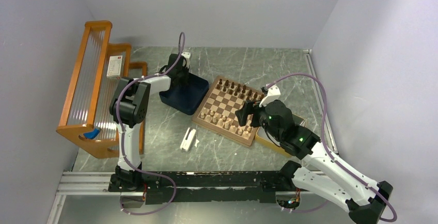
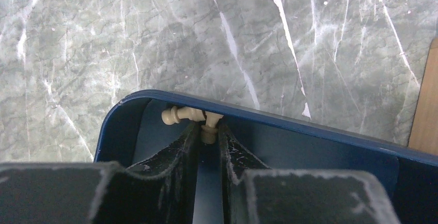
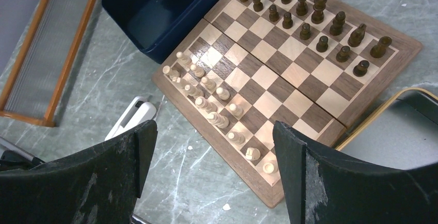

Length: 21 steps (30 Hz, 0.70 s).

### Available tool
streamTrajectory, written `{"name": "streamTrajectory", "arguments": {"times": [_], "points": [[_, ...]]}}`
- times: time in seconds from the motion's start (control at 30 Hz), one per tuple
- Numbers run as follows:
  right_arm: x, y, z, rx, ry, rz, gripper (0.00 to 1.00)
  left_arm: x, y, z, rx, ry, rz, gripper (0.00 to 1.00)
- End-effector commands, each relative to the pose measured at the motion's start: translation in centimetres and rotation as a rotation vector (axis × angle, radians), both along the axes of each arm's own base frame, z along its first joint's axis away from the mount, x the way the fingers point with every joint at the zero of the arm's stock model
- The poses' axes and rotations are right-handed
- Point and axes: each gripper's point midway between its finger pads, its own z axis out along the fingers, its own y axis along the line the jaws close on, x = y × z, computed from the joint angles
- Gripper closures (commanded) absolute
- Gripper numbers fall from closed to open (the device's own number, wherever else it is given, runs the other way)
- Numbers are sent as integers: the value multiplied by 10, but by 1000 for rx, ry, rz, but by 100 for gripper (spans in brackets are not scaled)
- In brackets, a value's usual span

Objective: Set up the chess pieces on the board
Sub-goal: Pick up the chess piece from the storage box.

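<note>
well, the left gripper (image 2: 209,137) sits low in the blue tray (image 2: 310,127), fingers nearly closed on a pale piece (image 2: 211,125), with a second piece (image 2: 175,114) lying just beside. the board (image 3: 408,48) carries pale rows (image 3: 206,97) on one side and dark rows (image 3: 304,15) opposite. the right gripper (image 3: 214,131) hovers above its edge, spread wide, empty.

The checkered board (image 1: 231,106) lies skewed right of mid-counter (image 1: 243,61); dark pieces (image 3: 322,43) stand along its far side, pale pieces (image 3: 222,93) along its near side.
</note>
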Motion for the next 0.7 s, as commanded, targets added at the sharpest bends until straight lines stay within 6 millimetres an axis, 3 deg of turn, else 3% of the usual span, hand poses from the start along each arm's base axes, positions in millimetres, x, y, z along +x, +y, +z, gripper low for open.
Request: {"name": "streamTrajectory", "arguments": {"times": [0.0,0.17,0.37,0.67], "points": [[2,-1,2,-1,-3,-10,13,9,-4,14,-26,-31,-20,79],[1,3,0,9,2,8,13,7,-7,28,-49,-16,-16,91],[5,9,-4,10,7,14,14,-8,-12,48,-90,29,-33,95],[12,30,-9,15,-4,88,17,-53,-14,87,-124,116,-108,95]]}}
